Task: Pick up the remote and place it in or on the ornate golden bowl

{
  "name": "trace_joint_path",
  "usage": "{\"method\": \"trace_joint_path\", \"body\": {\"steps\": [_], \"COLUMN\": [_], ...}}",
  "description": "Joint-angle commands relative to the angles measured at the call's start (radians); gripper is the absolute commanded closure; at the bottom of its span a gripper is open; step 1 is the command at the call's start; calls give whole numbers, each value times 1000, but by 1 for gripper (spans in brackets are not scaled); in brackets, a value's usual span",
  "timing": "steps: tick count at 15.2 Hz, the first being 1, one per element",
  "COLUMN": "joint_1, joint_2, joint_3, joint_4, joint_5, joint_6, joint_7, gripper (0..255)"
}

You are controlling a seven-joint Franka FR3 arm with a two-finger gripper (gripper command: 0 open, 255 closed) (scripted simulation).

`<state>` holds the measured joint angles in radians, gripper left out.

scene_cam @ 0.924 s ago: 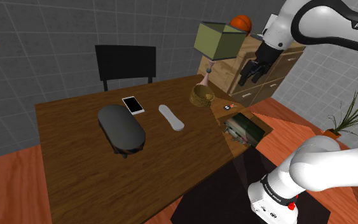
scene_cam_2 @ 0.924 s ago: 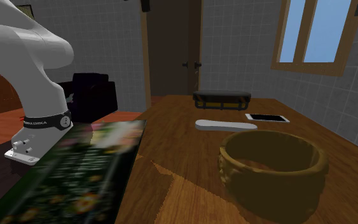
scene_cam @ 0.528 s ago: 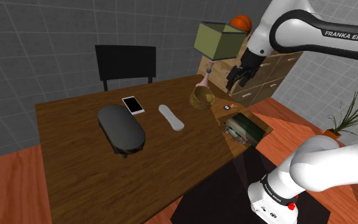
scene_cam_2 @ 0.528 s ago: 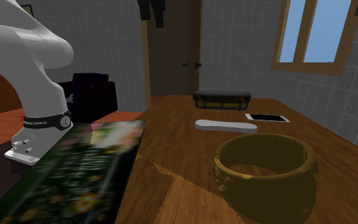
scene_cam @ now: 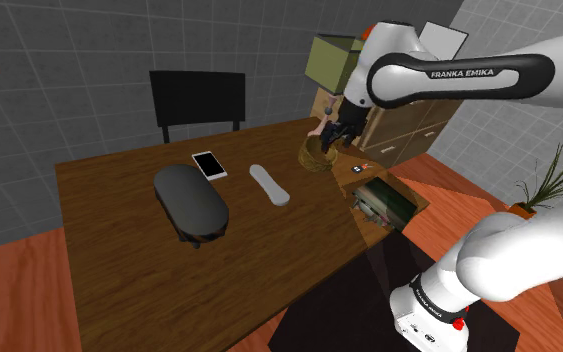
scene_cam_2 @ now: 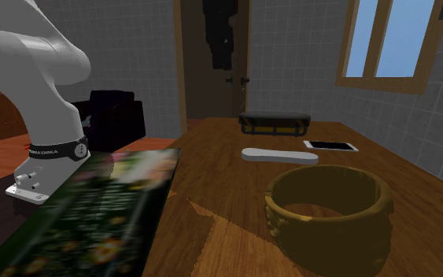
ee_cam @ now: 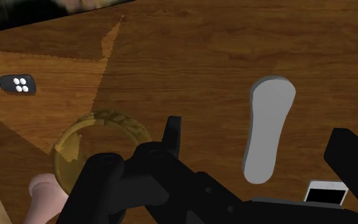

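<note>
Grey tiled walls back a wooden bench (scene_cam: 129, 270); on it the pale grey remote (scene_cam: 269, 185) lies flat near the middle, between a white-framed phone (scene_cam: 209, 164) and the ornate golden bowl (scene_cam: 314, 155), touching neither; the black pincer (scene_cam: 332, 137) hangs in the air near the bowl, fingers wide apart, holding nothing; a small key fob (ee_cam: 15, 84) lies near the bowl.

A white phone (scene_cam: 209, 165) lies on the wooden table (scene_cam: 119, 260) beside a dark oval object (scene_cam: 191, 200).
</note>
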<state>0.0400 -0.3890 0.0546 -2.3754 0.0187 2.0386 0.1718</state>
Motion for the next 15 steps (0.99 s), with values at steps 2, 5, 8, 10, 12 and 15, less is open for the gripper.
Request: {"method": "trace_joint_path", "body": {"steps": [2,5,8,10,12,15], "joint_1": [7,12,19,24,31,44], "joint_2": [109,221,336,413,491,609], "joint_3": [20,37,51,58,63,66], "joint_4": [29,68,119,159,204,280], "joint_5": [-3,-12,-26,-38,-52,-74], "joint_6": [72,134,188,218,243,273], "joint_7": [26,53,81,101,120,149], "gripper": [0,0,0,0,0,0]}}
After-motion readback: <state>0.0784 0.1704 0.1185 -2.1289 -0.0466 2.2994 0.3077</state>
